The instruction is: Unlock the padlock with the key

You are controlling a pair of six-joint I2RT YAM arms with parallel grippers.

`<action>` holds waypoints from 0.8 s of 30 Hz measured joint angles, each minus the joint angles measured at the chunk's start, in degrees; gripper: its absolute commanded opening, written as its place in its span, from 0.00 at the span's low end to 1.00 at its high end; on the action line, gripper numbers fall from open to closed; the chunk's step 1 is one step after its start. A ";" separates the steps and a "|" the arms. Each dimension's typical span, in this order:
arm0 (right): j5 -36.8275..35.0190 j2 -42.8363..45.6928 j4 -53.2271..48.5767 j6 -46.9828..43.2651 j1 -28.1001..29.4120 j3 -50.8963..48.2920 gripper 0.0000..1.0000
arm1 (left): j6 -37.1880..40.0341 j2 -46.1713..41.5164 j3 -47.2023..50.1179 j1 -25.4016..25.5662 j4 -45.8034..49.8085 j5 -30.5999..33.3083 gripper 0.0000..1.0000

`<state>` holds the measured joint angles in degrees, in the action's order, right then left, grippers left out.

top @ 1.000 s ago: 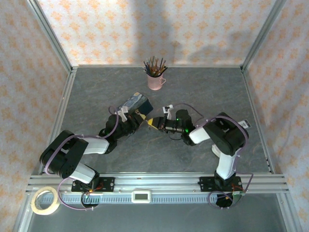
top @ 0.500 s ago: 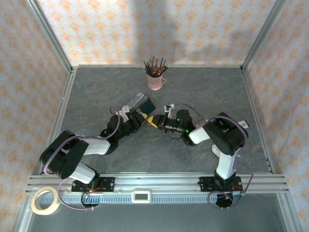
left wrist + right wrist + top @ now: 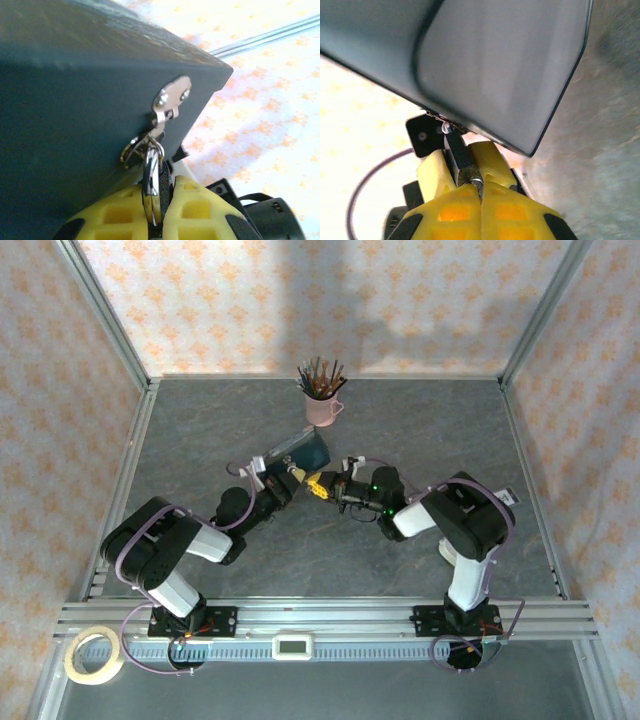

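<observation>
The blue tin (image 3: 303, 449) is tilted up off the table, and its dark side looms close in the left wrist view (image 3: 75, 100) and the right wrist view (image 3: 495, 65). A silver hasp (image 3: 172, 95) on the tin carries the small dark padlock (image 3: 152, 185). My left gripper (image 3: 159, 212) (image 3: 293, 473) is shut on the padlock's body. In the right wrist view the padlock (image 3: 457, 150) points its base at my right gripper (image 3: 480, 192) (image 3: 318, 485). That gripper is shut on the silver key (image 3: 478, 181), whose tip meets the padlock's base.
A pink cup of pencils (image 3: 322, 405) stands at the back centre. A tape roll (image 3: 93, 655) lies outside the frame at the near left. Metal rails and patterned walls enclose the grey table (image 3: 420, 430).
Both grippers have moved together a little toward the back. The tin has swung to the right and tipped up with the padlock. The right gripper stays pressed against the left.
</observation>
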<state>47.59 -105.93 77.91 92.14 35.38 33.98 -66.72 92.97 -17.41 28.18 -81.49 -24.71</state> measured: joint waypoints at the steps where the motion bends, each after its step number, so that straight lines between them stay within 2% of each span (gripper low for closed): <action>1: -0.04 -0.68 2.01 4.11 -0.07 0.00 0.00 | 0.26 0.59 0.02 0.00 -1.68 0.02 0.00; 4: -0.70 -3.45 6.80 14.78 0.13 0.00 0.00 | 1.29 3.19 0.48 0.00 -6.05 0.26 0.00; 12: -3.63 -6.34 6.97 15.17 1.29 0.00 0.00 | 1.01 8.66 1.40 -0.07 -10.27 1.44 0.00; 24: -4.13 -7.91 10.93 15.06 1.40 -1.40 0.00 | 3.89 6.47 2.05 0.59 -8.41 2.14 0.00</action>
<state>43.46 -113.84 88.84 107.20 36.77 32.58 -62.83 99.44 -15.35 28.77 -89.91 -22.57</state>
